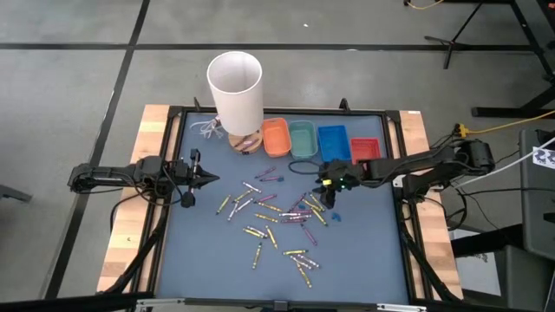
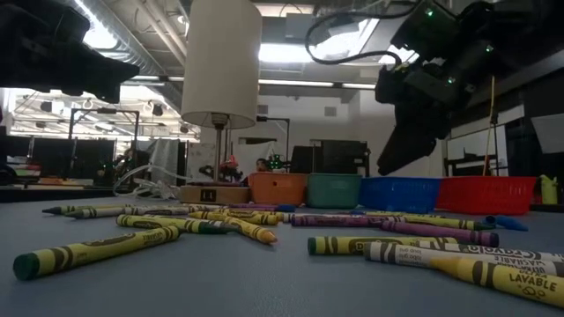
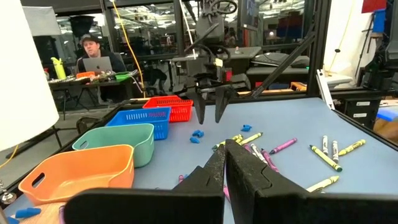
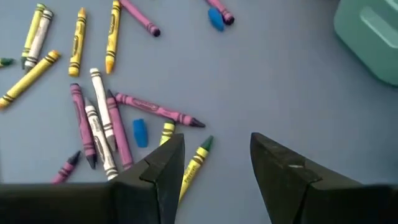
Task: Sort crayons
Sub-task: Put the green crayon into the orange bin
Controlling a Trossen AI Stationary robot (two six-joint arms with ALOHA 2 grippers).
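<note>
- The right gripper (image 1: 327,192) hangs above the blue table mat (image 1: 364,260) with its two fingers spread apart and nothing between them.
- Directly beneath and just ahead of the right gripper lies the near edge of the crayons (image 1: 273,218), a loose scatter of yellow, purple and pale sticks lying flat on the mat.
- In the right wrist view, a yellow crayon (image 4: 194,163) with a green tip lies just beside one finger, and a purple crayon (image 4: 158,110) lies just beyond it.
- A small blue bit (image 4: 140,132) sits among those crayons, close to the same finger.
- Behind the right gripper, along the mat's far edge, stands a row of four small trays: orange tray (image 1: 275,137), green tray (image 1: 303,139), blue tray (image 1: 333,141) and red tray (image 1: 364,149).
- The left gripper (image 1: 211,180) waits at the left side of the mat with its fingers pressed together, holding nothing; the crayons lie in front of it, a little apart.
- A white-shaded lamp (image 1: 236,91) stands beside the orange tray.
</note>
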